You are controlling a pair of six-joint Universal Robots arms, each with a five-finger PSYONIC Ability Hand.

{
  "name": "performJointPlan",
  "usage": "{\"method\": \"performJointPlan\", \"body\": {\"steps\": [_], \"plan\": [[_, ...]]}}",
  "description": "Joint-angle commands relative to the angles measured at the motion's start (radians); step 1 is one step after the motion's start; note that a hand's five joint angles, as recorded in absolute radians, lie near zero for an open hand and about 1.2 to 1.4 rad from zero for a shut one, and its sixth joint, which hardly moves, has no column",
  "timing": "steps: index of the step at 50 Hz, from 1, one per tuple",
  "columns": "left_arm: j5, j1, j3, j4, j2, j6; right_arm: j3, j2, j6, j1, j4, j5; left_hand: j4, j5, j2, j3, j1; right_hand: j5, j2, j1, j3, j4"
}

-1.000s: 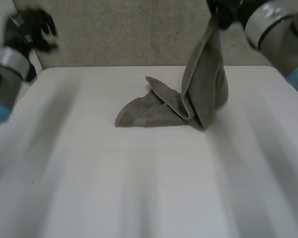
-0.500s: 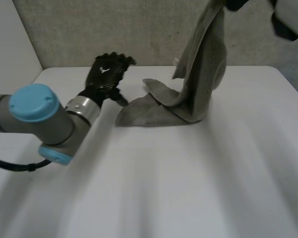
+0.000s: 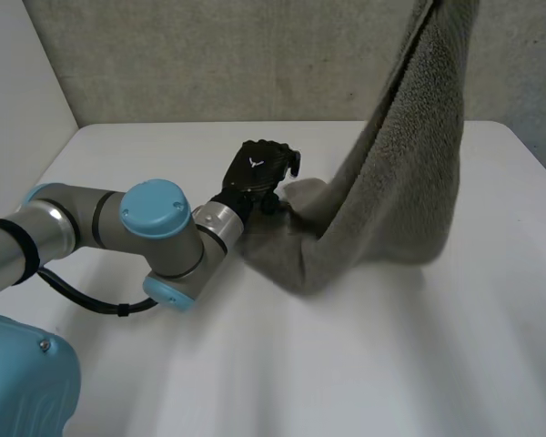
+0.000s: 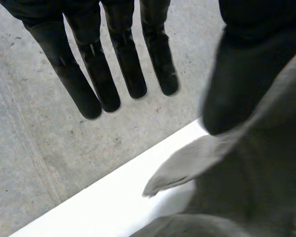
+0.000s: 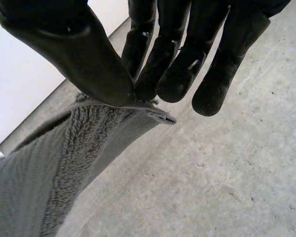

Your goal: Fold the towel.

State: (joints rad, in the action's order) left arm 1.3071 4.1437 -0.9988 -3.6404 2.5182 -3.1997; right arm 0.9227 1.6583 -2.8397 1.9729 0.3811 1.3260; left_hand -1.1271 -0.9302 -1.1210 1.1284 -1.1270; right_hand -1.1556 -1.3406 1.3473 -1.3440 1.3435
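towel (image 3: 409,173) top cut off at head view's edge, its folds blurred in left wrist view

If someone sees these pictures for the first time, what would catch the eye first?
The grey towel hangs from high over the white table: the right hand pinches one corner between thumb and fingers. The left hand, fingers bent, is at the towel's low end on the table.

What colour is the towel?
Plain grey-brown; the towel shows best in the head view.
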Motion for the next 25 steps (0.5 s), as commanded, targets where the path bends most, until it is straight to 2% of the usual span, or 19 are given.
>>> {"method": "performJointPlan", "body": {"steps": [1,2,4,5,6,8,12,17,19,25], "plan": [[-0.005,0.001,0.051,0.0,0.036,0.164,0.042,0.012,0.003,-0.019,-0.001,-0.001,-0.269,-0.291,-0.275,0.268,-0.269,-0.066,-0.056,0.049,-0.052,0.053],[-0.011,0.0,0.049,-0.003,0.037,0.222,0.042,0.012,0.003,-0.019,-0.001,-0.001,-0.269,-0.291,-0.275,0.268,-0.269,-0.066,-0.056,0.049,-0.052,0.053],[-0.014,-0.002,0.046,-0.009,0.039,0.268,0.056,0.012,0.003,-0.04,-0.001,-0.004,-0.24,-0.263,-0.247,0.239,-0.241,-0.066,-0.056,0.049,-0.052,0.053],[-0.019,-0.01,0.043,-0.01,0.037,0.305,0.056,0.012,0.003,-0.04,-0.001,-0.004,-0.112,-0.135,-0.118,0.111,-0.112,-0.066,-0.056,0.049,-0.052,0.053],[-0.019,-0.01,0.043,-0.01,0.037,0.305,0.062,0.012,0.003,-0.049,0.001,-0.005,-0.111,-0.133,-0.117,0.11,-0.111,-0.066,-0.056,0.049,-0.052,0.053],[-0.019,-0.04,0.039,-0.007,0.031,0.319,0.07,0.012,0.003,-0.057,-0.001,-0.007,0.354,0.331,0.348,-0.355,0.354,-0.066,-0.056,0.049,-0.052,0.053],[-0.026,-0.057,0.035,0.006,0.019,0.314,0.09,0.012,0.005,-0.083,-0.002,-0.007,0.426,0.404,0.42,-0.428,0.426,-0.066,-0.056,0.049,-0.052,0.053],[-0.092,-0.051,-0.014,0.034,-0.029,0.287,0.12,0.012,0.005,-0.106,-0.011,-0.008,0.582,0.56,0.576,-0.583,0.582,-0.066,-0.056,0.049,-0.052,0.053],[-0.136,-0.016,-0.047,0.037,-0.062,0.252,0.131,0.012,0.005,-0.112,-0.016,-0.011,0.655,0.633,0.649,-0.656,0.655,-0.066,-0.056,0.049,-0.052,0.053],[-0.197,0.039,-0.081,0.049,-0.085,0.169,0.179,0.031,0.005,-0.118,-0.033,-0.013,0.658,0.636,0.652,-0.659,0.658,-0.066,-0.056,0.049,-0.052,0.053]]}}
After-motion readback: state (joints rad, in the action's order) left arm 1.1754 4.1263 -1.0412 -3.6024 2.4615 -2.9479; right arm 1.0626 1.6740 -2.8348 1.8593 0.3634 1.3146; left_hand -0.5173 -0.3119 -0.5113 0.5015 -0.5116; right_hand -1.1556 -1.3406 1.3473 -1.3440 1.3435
